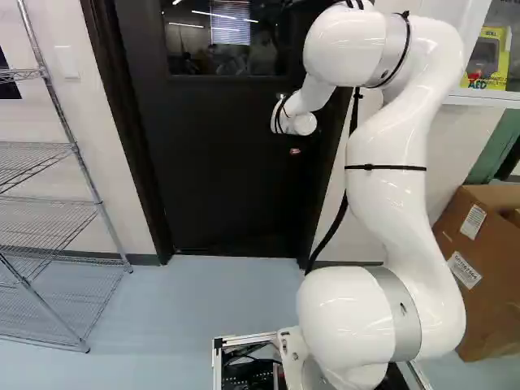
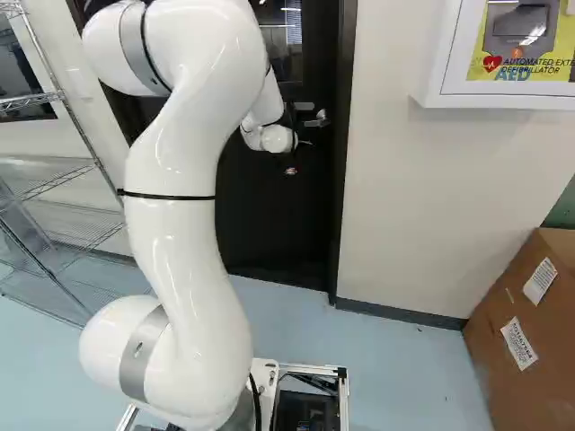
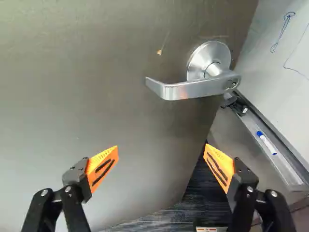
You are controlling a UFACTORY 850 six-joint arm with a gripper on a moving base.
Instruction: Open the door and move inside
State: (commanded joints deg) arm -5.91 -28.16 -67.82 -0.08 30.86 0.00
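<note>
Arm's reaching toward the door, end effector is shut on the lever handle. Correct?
No, the grip part is wrong. The wrist view shows the end effector open, with its fingers wide apart and the lever handle ahead of them, not between them. The rest holds: the arm is reaching toward the door.

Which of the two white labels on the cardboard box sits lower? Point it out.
The lower label, farther from the top edge of the cardboard box; the upper label sits closer to that edge.
</note>
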